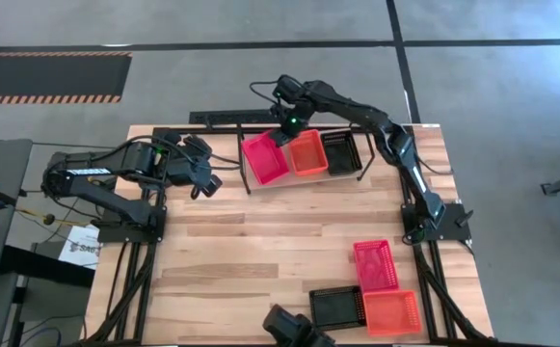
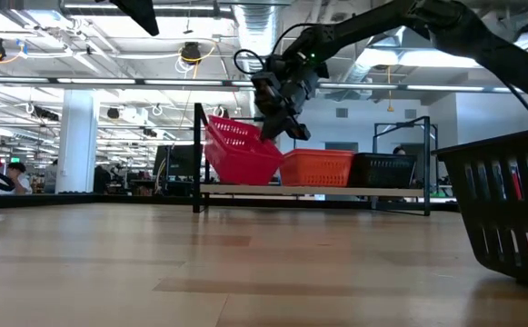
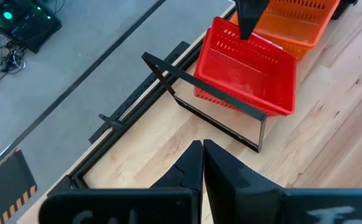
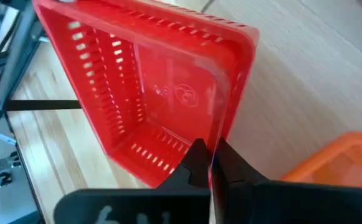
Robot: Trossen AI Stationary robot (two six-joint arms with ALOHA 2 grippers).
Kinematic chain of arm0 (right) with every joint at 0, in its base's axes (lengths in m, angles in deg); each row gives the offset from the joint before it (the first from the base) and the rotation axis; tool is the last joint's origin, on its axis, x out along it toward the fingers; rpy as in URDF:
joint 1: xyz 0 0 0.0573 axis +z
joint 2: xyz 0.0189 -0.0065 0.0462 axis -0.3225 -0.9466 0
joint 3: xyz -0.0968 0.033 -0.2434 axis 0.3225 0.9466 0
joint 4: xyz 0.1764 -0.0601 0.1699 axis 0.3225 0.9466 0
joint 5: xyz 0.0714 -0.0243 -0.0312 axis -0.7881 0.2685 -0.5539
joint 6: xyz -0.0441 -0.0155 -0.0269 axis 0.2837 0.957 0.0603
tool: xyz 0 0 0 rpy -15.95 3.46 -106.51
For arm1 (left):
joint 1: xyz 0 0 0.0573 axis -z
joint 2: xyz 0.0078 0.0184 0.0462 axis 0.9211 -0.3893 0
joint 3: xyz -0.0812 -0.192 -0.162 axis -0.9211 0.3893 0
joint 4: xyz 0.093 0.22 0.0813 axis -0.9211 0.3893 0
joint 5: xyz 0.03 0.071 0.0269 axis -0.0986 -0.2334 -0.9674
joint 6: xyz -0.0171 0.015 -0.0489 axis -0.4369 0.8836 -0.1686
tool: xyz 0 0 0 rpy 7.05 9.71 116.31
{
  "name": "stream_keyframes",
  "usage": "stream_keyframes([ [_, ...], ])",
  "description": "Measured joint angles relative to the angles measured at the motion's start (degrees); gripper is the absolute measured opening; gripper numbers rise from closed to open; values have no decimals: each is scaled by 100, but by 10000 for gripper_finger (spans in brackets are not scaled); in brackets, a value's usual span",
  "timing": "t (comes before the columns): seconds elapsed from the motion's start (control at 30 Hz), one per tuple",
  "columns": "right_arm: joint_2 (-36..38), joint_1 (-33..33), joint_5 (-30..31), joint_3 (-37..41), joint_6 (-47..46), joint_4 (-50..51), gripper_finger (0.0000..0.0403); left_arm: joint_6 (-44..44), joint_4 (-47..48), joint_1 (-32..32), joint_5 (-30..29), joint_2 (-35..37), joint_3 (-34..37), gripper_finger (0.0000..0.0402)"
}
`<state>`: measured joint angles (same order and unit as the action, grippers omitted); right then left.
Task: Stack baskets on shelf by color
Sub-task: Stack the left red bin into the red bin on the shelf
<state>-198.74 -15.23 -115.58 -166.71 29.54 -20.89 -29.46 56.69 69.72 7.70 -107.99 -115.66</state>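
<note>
On the shelf (image 1: 360, 174) at the table's far edge, an orange basket (image 1: 308, 152) and a black basket (image 1: 342, 152) stand side by side. A pinkish-red basket (image 1: 265, 159) is at the shelf's left end, tilted, with my right gripper (image 4: 212, 163) shut on it. In the low view the red basket (image 2: 241, 150) leans with its left side raised. Whether its bottom touches the shelf board, I cannot tell. My left gripper (image 3: 202, 155) hangs shut and empty over the table's left side, short of the shelf's end loop (image 3: 218, 106). My right gripper pinches the red basket's rim and wall (image 4: 223, 124) at the far corner beside the orange basket. One finger is inside the basket and one outside. The fingers slant down from the far side. The basket hangs tilted over the shelf's left end.
Near the table's right front corner lie another red basket (image 1: 376, 263), a black one (image 1: 337, 306) and an orange one (image 1: 392, 311). The black one looms at the right of the low view (image 2: 509, 209). Bare wood lies between the shelf and these.
</note>
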Motion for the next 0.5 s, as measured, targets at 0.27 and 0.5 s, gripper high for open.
stream_keyframes([
  [0.27, 109, 114, 664, -2, 186, -33, 48, 13, 4, 0, -63, 0, 0, 0],
  [0.5, 258, 197, 1038, -6, 188, -40, 96, 127, 4, 0, -63, 0, 0, 0],
])
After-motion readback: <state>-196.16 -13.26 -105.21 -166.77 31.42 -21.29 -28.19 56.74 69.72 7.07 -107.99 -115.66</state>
